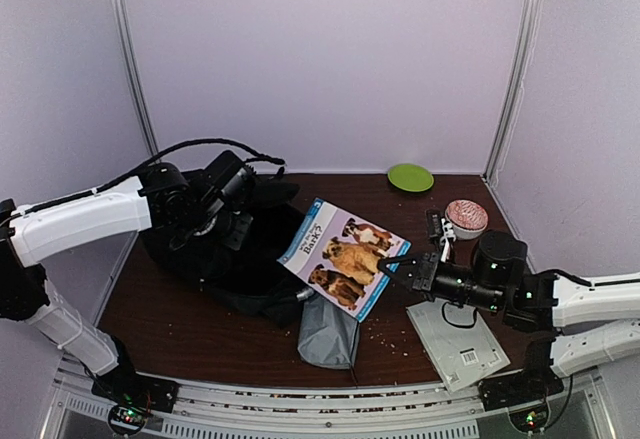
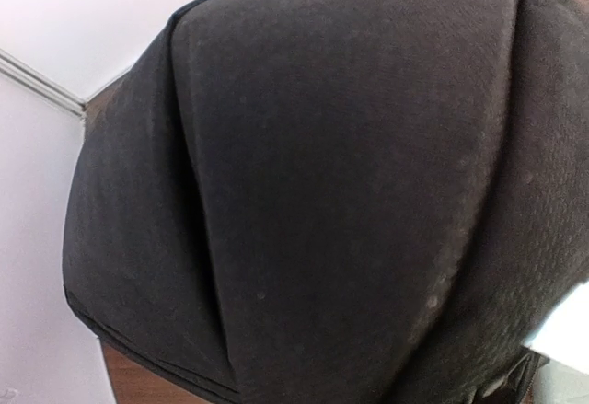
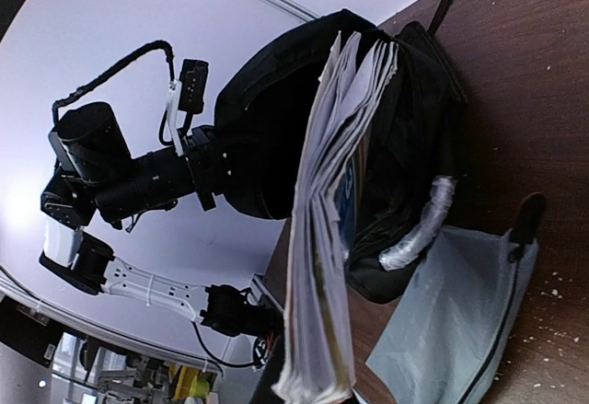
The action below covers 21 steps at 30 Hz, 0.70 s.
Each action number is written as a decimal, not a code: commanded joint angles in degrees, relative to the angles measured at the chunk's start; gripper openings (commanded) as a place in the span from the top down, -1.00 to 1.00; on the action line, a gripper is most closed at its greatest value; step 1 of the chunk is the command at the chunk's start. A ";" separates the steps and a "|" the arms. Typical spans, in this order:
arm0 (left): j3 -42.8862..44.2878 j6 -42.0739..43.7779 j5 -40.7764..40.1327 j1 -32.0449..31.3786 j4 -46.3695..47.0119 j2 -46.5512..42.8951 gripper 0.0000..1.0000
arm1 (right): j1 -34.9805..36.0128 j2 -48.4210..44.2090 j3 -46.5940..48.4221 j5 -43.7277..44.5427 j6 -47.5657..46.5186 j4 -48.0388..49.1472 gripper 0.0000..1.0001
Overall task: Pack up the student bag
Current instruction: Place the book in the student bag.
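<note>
The student bag [image 1: 240, 277] lies slumped on the left half of the bench [image 1: 190, 334], toward the back edge, with its mouth turned to the right. The left hand [image 3: 213, 165] is closed. From the right wrist it appears pinched on the bag's upper fabric, raising that lip. Its own camera shows only black cloth, so the exact hold is hidden.

The right hand [image 1: 392, 264] is clamped on one short edge of a dog-cover magazine [image 1: 345, 254]. The bag lies to the left of that hand. The magazine's long axis runs from the hand to the opening, with the far edge over or just inside the mouth.

I judge the right arm should push leftward along that axis. A grey pouch [image 1: 328, 337] lies just beside the bag's front.
</note>
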 commanded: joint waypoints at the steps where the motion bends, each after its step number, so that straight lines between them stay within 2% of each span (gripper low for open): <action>1: 2.65 -1.88 5.76 -0.83 12.12 -2.59 1.00 | 0.47 4.64 3.13 -3.27 5.83 12.02 1.00; 8: 2.30 -3.48 8.23 -0.81 13.77 -3.23 1.00 | 0.48 18.85 7.67 -4.56 10.23 19.52 1.00; 15: 0.09 -3.52 10.33 -0.81 15.54 -6.11 1.00 | -1.57 31.20 18.01 -9.02 10.27 20.09 1.00; 21: -1.19 -2.71 11.33 -0.81 15.66 -8.39 1.00 | -4.81 43.13 24.89 -12.91 14.51 25.40 1.00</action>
